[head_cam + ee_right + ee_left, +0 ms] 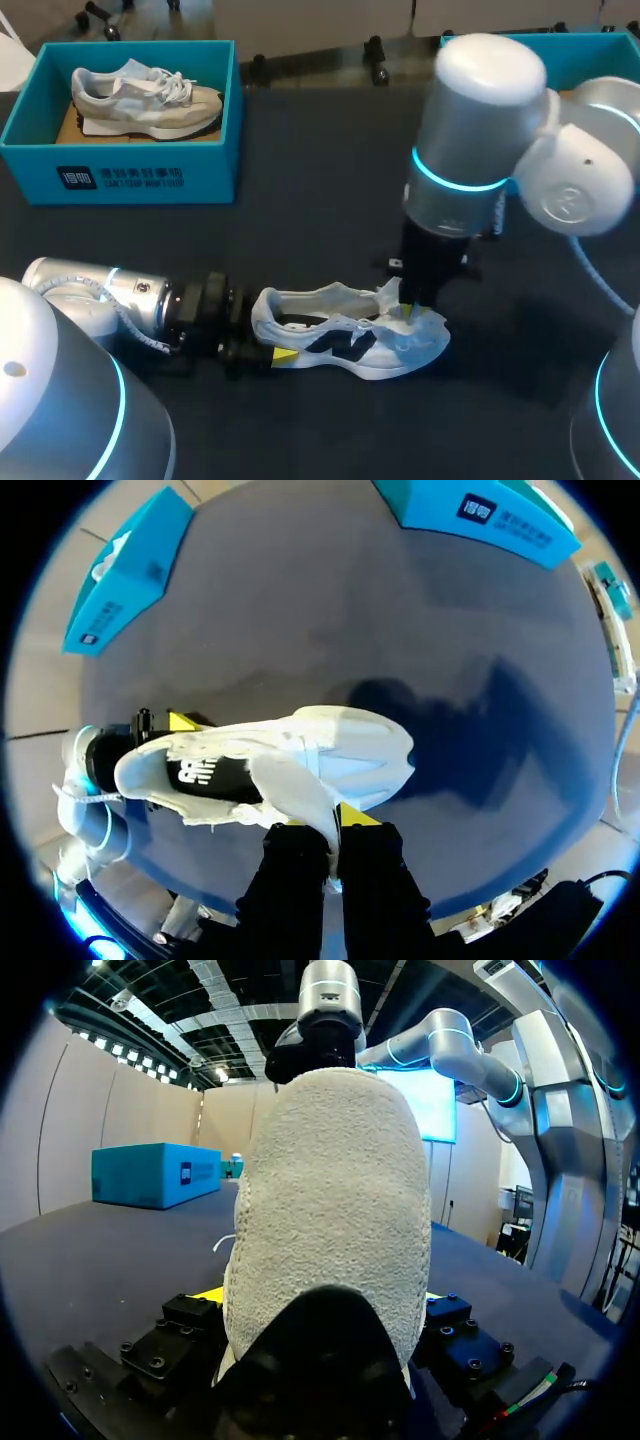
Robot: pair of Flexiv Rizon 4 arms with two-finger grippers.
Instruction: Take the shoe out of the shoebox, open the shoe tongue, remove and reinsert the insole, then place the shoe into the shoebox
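Note:
A white shoe point(345, 345) with a black side logo stands upright on the dark table, toe toward my right. My left gripper point(272, 328) comes in low from the left, its fingers on either side of the heel point(330, 1210), which fills the left wrist view. From above, my right gripper point(415, 310) is shut on the shoe tongue point(295, 790), whose tip is pinched between its yellow tips point(335, 825). The tongue is pulled up and away from the shoe's opening. The insole is visible.
A teal shoebox point(120, 160) stands at the back left with a second beige shoe point(140, 100) inside. Another teal box point(600, 45) sits at the back right, behind my right arm.

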